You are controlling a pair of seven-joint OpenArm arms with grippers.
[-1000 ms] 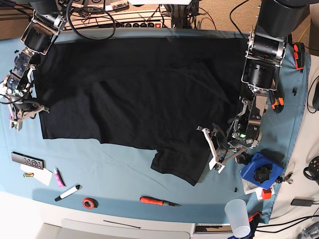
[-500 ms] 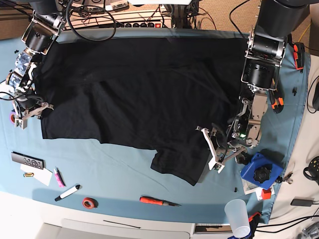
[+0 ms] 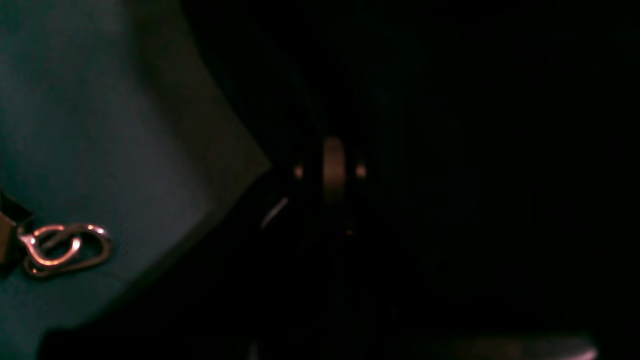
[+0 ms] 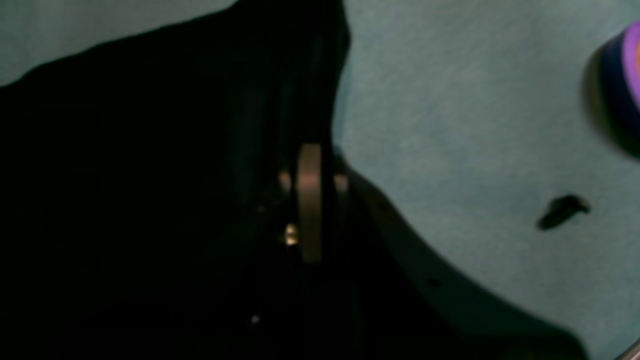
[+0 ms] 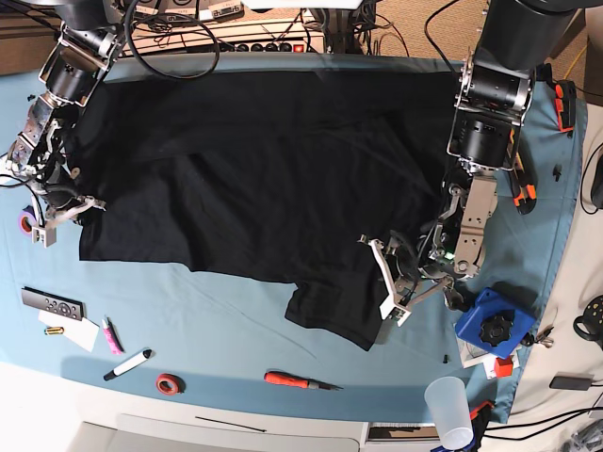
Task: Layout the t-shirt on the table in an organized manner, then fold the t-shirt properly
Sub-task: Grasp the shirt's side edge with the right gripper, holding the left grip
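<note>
T-shirt (image 5: pixel 254 179) lies spread over the middle of the light blue surface (image 5: pixel 217 320), one sleeve lobe hanging toward the front edge.

Right tool (image 5: pixel 58 209): sits at the shirt's side edge, fabric directly beside and under it. Jaws closed; in the right wrist view the dark cloth edge runs up along the fingers (image 4: pixel 310 200), but whether fabric is actually pinched cannot be told. Bare surface lies to the outer side, with a small dark screw (image 4: pixel 562 210) and a purple roll (image 4: pixel 627 85) there.

Left tool (image 5: pixel 396 282): sits at the opposite side of the shirt, next to the sleeve lobe. Jaws narrow; the left wrist view is too dark to show a grip, so I cannot tell whether cloth is held. A metal clip (image 3: pixel 65 247) lies on the bare surface beside it.
</note>
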